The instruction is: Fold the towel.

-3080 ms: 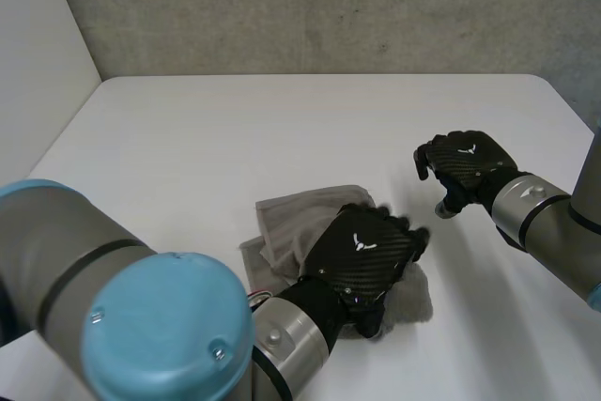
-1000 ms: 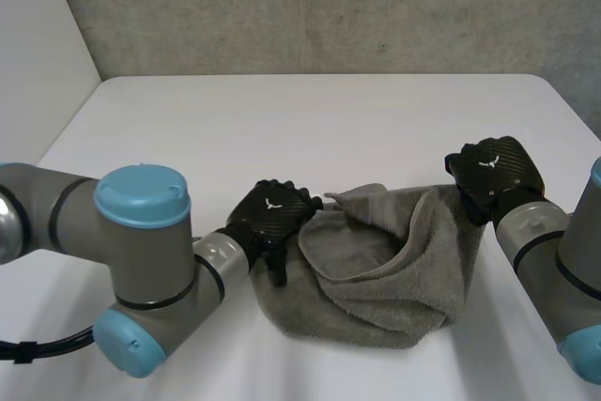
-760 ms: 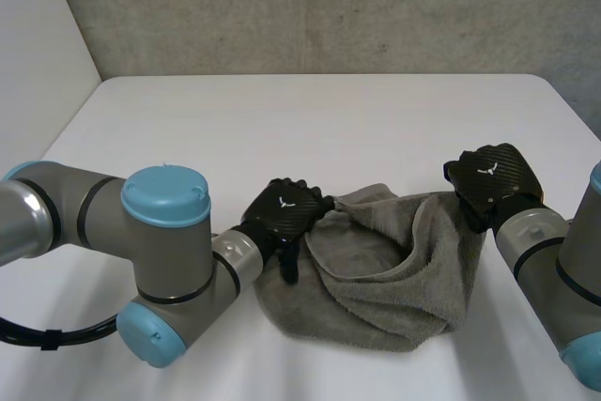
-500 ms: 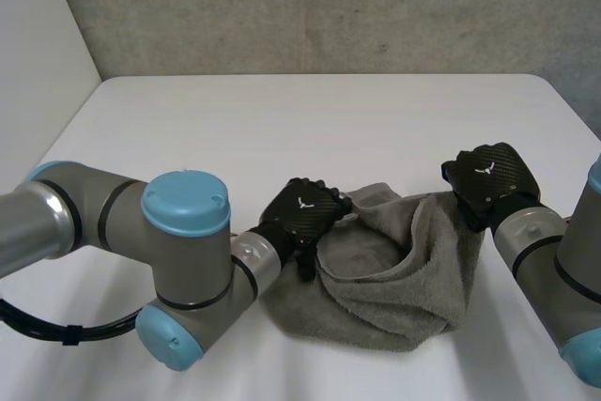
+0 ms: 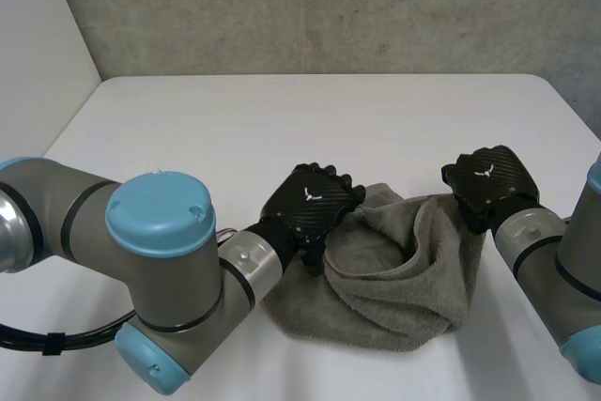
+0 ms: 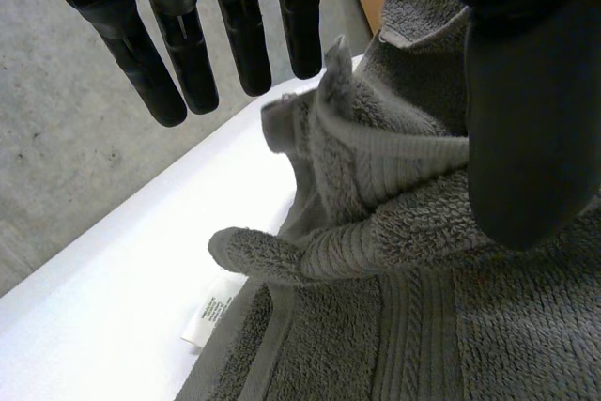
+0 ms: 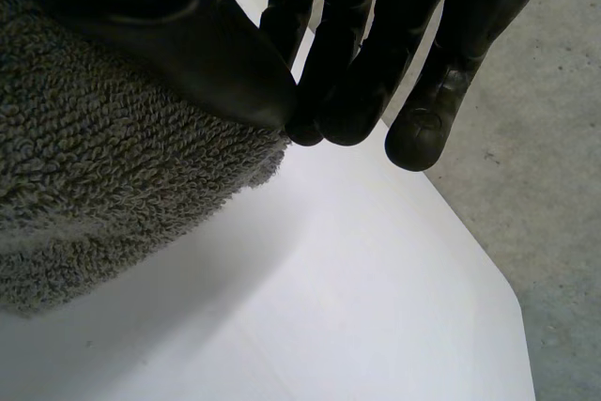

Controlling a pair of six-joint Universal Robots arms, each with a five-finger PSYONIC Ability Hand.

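Note:
A grey towel lies bunched on the white table, near its front. My left hand sits at the towel's left edge. In the left wrist view its fingers stretch straight above the cloth, and the thumb rests on a raised fold of the towel. A white label shows at the hem. My right hand holds the towel's far right corner lifted. In the right wrist view its thumb and fingertips pinch the towel between them.
My left arm's elbow fills the front left of the table. A grey wall runs behind the table's far edge. Bare tabletop lies beyond the towel and to both sides.
My left hand has moved to the left and farther back, to the towel's left edge. The right hand has closed to pinch the towel and moved a little.

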